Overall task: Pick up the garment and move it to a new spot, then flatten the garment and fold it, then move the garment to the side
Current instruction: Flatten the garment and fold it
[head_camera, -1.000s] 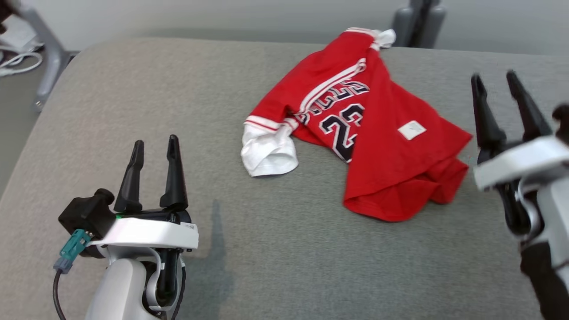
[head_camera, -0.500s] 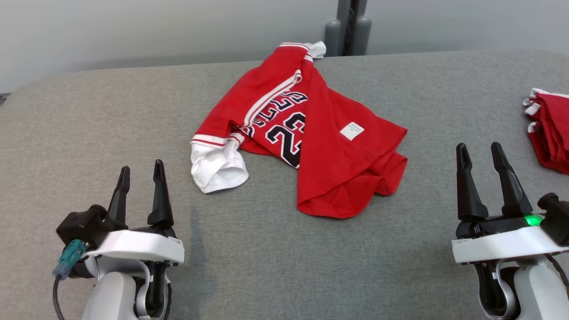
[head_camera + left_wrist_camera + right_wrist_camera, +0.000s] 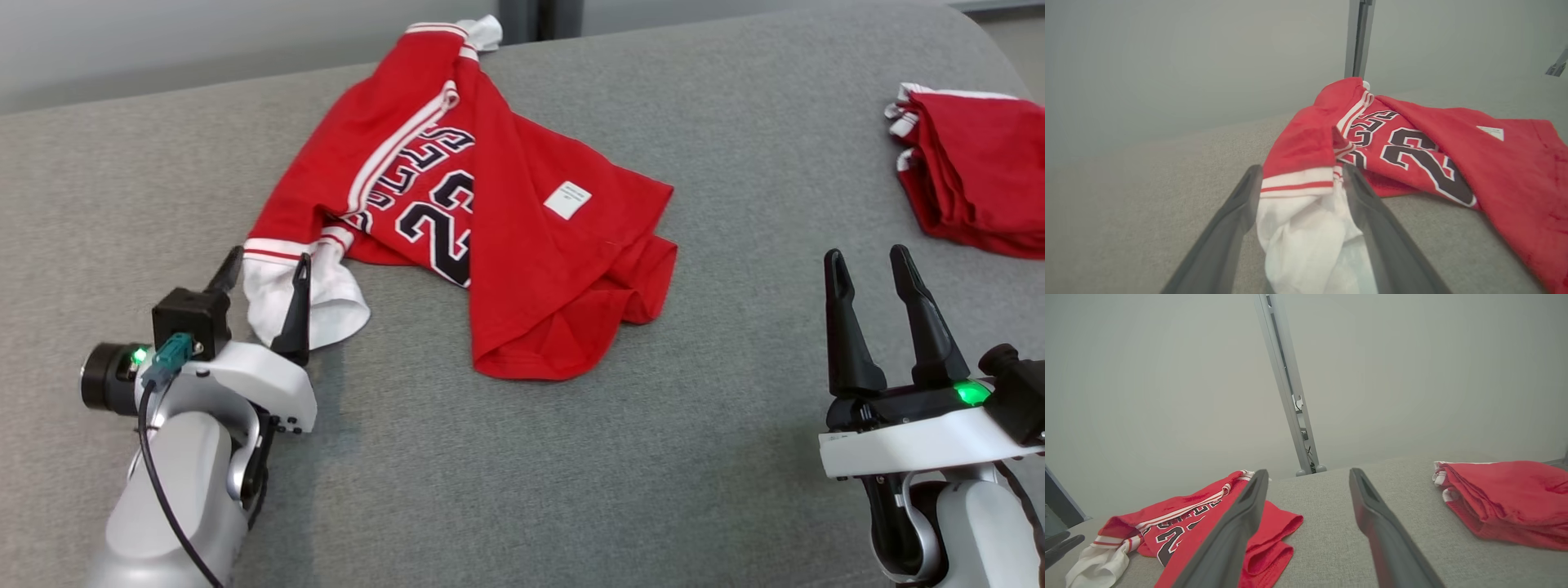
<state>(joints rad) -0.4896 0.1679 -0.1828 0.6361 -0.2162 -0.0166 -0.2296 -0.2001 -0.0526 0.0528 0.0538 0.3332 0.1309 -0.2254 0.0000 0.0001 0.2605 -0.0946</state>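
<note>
The garment (image 3: 522, 245) is a red jersey with a dark number, lying crumpled on the grey padded table (image 3: 571, 457), left of centre. Its white sleeve (image 3: 326, 294) points toward me. My left gripper (image 3: 269, 257) is open, one finger on each side of that sleeve's cuff end. In the left wrist view the sleeve (image 3: 1306, 237) lies between the two spread fingers of the left gripper (image 3: 1302, 169), unpinched. My right gripper (image 3: 865, 253) stands open and empty at the lower right, well clear of the jersey's hem. The right wrist view shows the right gripper (image 3: 1308, 471) above bare table, with the garment (image 3: 1208, 522) to its left.
A folded stack of red garments (image 3: 971, 180) lies at the table's far right, seen too as the stack (image 3: 1506, 498) in the right wrist view. A grey metal post (image 3: 1290, 396) rises behind the table's far edge against a pale wall.
The head camera has swung, shifting the whole picture. My left gripper has advanced to the white sleeve and now straddles it. The right gripper stays open, off to the right.
</note>
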